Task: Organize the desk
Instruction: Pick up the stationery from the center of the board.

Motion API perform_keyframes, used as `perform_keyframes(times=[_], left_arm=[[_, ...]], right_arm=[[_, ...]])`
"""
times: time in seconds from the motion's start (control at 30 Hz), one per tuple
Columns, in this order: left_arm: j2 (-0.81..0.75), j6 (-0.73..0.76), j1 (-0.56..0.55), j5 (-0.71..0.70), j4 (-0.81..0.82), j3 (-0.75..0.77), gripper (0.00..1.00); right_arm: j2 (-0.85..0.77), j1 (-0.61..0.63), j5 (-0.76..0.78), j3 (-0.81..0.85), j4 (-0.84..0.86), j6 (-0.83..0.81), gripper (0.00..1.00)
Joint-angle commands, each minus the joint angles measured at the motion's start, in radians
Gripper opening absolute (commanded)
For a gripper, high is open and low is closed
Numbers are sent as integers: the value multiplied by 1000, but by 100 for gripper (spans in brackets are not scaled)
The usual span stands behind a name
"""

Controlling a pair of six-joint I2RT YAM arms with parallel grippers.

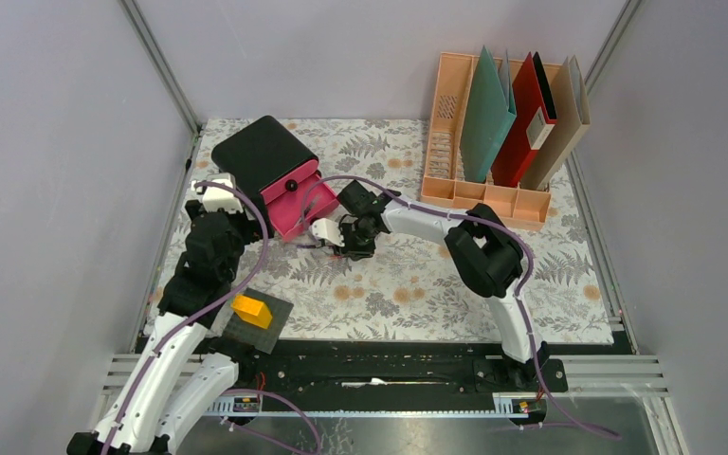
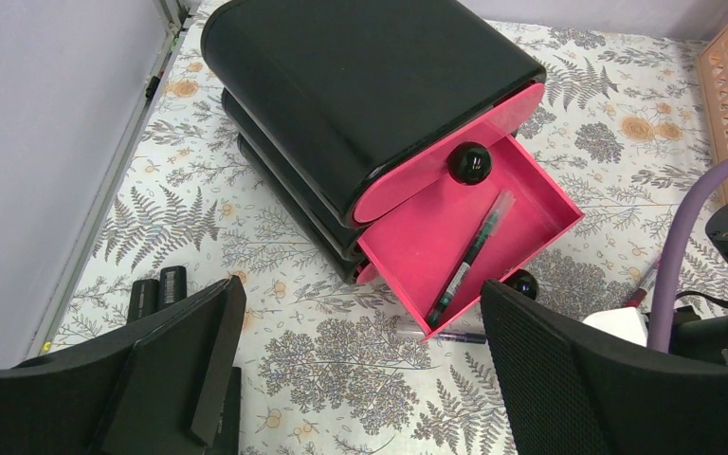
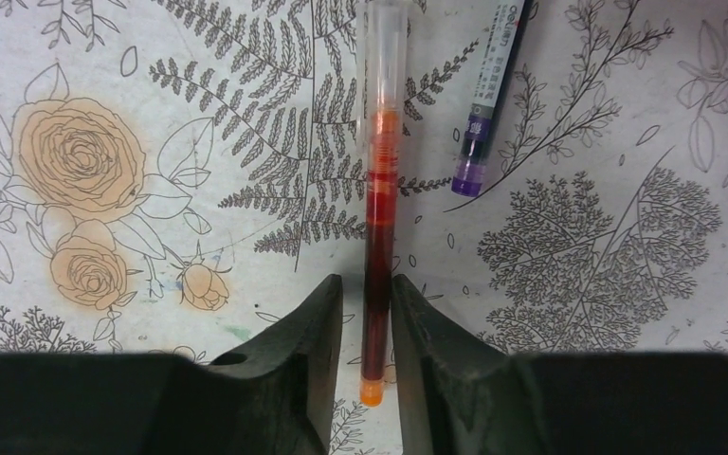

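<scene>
Closest up, my right fingers (image 3: 284, 370) stand on both sides of the red pen (image 3: 377, 237), nearly pinching it. I cannot tell if they grip it. It lies flat on the worktop (image 3: 152, 57), pointing straight away from them.

Next view: my left fingers (image 2: 569, 379) gape wide, holding nothing, facing the open pink drawer (image 2: 417, 246).

From above, my right fingers are nearer that pen.

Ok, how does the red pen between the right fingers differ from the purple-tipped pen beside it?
The red pen has a clear barrel with red ink and an orange end; the purple pen has a dark printed barrel with a purple end. The red pen lies straight between the fingers of the right gripper; the purple pen lies slightly angled, outside them. Both lie flat on the desk, close but not touching.
</scene>
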Motion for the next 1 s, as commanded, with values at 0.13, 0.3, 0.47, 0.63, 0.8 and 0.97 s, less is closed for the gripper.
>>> perform_keyframes(times=[0.13,0.3,0.47,0.63,0.8,0.97], left_arm=[[-6,-17,13,16,55,-1,99],[-8,-19,15,20,54,-1,99],[-8,-21,17,20,53,-1,99],[-12,-22,19,17,55,0,99],[-19,-23,20,8,54,0,99],[-48,-31,23,-31,60,-5,99]], right_arm=[[27,16,29,16,2,38,18],[6,20,36,-12,3,48,9],[-28,23,39,-35,1,69,0],[-82,23,20,-40,1,90,0],[-139,24,1,-6,-38,68,0],[-154,24,11,79,-107,32,0]])
